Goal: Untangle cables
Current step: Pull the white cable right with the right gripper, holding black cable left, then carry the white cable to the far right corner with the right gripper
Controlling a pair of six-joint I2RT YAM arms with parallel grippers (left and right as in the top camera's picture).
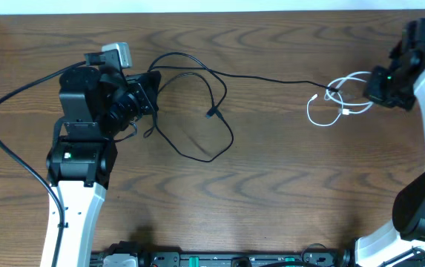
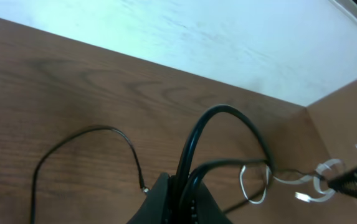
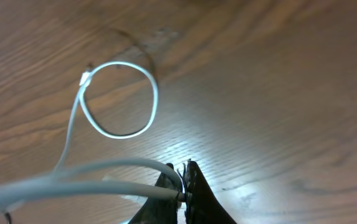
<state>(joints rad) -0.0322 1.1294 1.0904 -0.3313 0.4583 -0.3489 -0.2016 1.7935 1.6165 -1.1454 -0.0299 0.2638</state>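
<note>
Cables are lying on the table [image 1: 271, 193], one black and one white. The black cable [image 1: 231, 137] is spreading in wide loose loops over the left half of the table, nearer to the far edge than to the near edge. One small plug [image 1: 211, 113] is pointing into the middle of the loops. The left gripper [image 1: 151, 93] is standing at the left side of these loops and is clenched on the black cable. In the left wrist view the cable [image 2: 228, 112] is rising in a high arch out of the closed fingers [image 2: 175, 186]. From the loops one thin black strand is running to the right along the far side of the table and is reaching the white cable [image 1: 349, 111]. I cannot tell if the two are knotted at that place or only crossing. The white cable is lying in small loops near the right edge, toward the far right corner. The right gripper [image 1: 371, 87] is grasping it. In the right wrist view the white cable [image 3: 156, 93] is pinched between the fingertips [image 3: 182, 174], and one round loop is resting flat on the wood beyond them. The two grippers are standing well apart.
</note>
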